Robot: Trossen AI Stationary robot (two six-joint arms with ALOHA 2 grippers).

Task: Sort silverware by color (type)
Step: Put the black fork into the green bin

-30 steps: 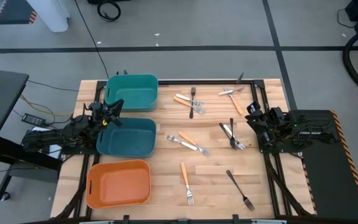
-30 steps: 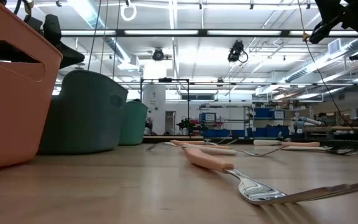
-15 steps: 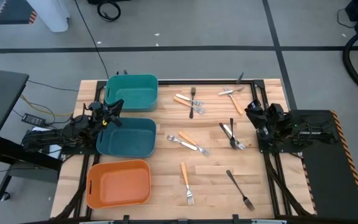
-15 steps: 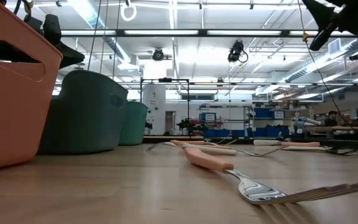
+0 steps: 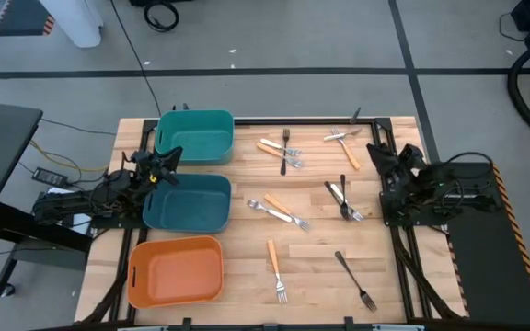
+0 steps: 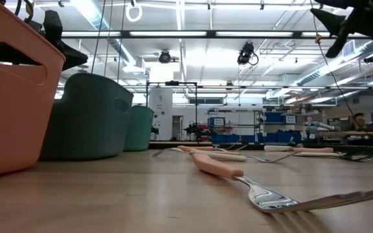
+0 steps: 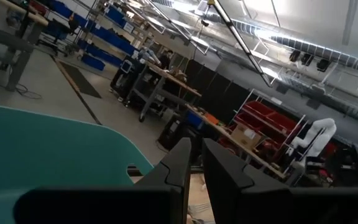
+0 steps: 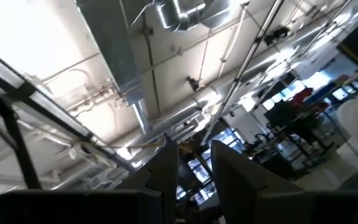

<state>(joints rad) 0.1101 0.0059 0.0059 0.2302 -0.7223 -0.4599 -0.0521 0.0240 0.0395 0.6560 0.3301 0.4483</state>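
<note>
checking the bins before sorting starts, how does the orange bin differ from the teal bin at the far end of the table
The orange bin is orange and sits at the table's near edge; the far teal bin is teal and sits at the far edge, with another teal bin between them. The orange bin shows a slot handle in its end wall in the low view; the far teal bin has one too. Both are rounded rectangular tubs, and both look empty.

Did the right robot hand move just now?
Yes. The right gripper swung toward the table's far edge, nearer the fork there. No silverware shifted.
</note>
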